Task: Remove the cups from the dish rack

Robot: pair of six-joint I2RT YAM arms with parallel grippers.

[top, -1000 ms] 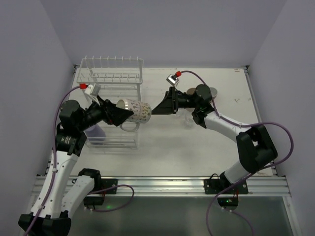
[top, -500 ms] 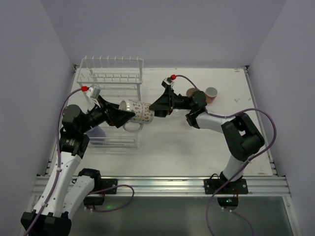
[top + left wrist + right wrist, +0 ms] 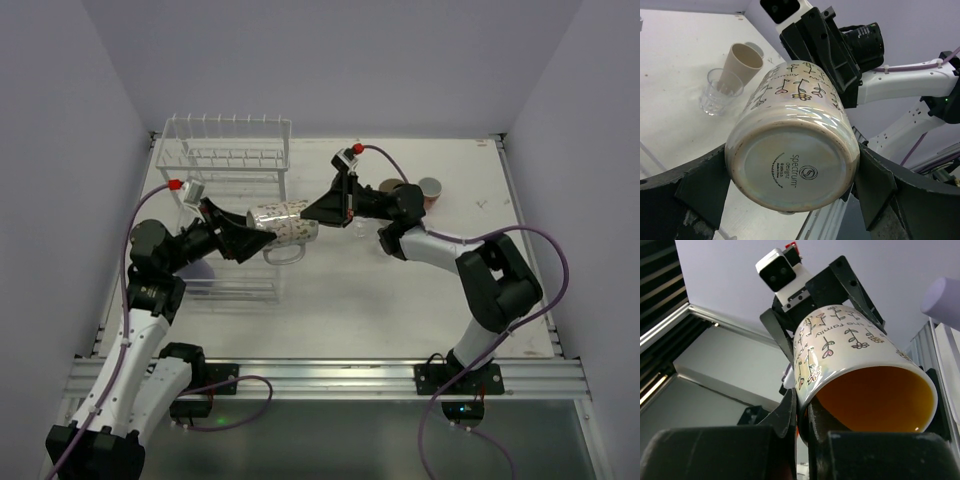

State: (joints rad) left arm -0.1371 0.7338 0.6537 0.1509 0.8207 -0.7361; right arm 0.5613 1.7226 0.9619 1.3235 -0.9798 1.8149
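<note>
Overhead, left hand [image 3: 257, 227] hides base of white mug [image 3: 288, 222]; right hand [image 3: 314, 214] hides rim.

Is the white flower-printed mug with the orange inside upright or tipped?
Tipped on its side: the white flower-printed mug shows its base to the left wrist camera and its open mouth to the right wrist camera.

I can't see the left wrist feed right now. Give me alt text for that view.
A white flower-printed ceramic mug lies sideways in mid-air, base toward the camera, clamped between the left claw's two black fingers, while the right claw pinches its far rim. Beyond, on the white table, a tan plastic tumbler stands next to a clear ribbed glass.
</note>
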